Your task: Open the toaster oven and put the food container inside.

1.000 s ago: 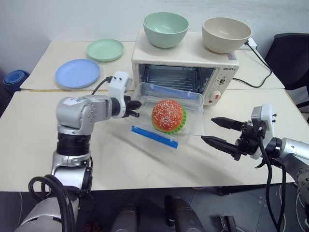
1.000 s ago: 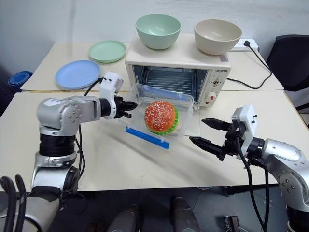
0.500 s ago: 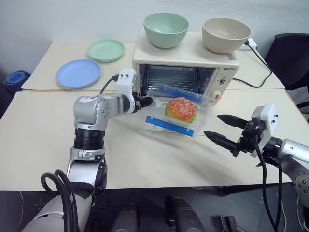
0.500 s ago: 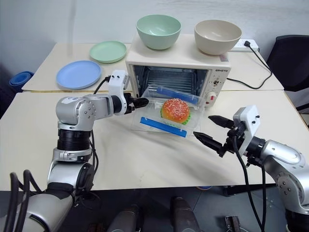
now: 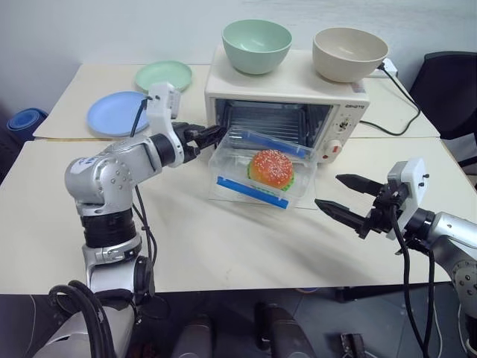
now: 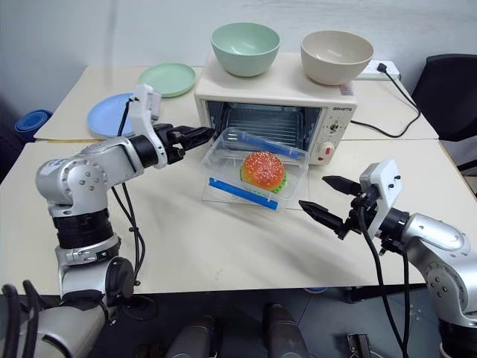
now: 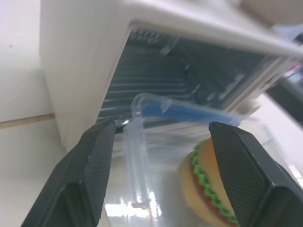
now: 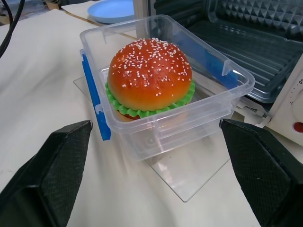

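Cream desk (image 5: 223,246) carrying a cream-white toaster oven (image 5: 287,93), its glass door (image 8: 189,177) dropped flat and the wire rack (image 5: 268,119) exposed; a green bowl (image 5: 256,45) and a beige bowl (image 5: 349,54) sit on its roof. The food container (image 5: 257,173), a clear box with blue clip strips and a sesame-bun burger (image 8: 150,78) inside, rests on the lowered door at the oven mouth, not yet on the rack. Left end effector (image 5: 205,134): fingers apart, just beside the container's rear corner, gripping nothing. Right end effector (image 5: 344,198): fingers spread, empty, near the container's outer side. To finish well, the container likely needs a straight, level push along its short axis, kept clear of the oven's side walls, until it sits fully on the rack.
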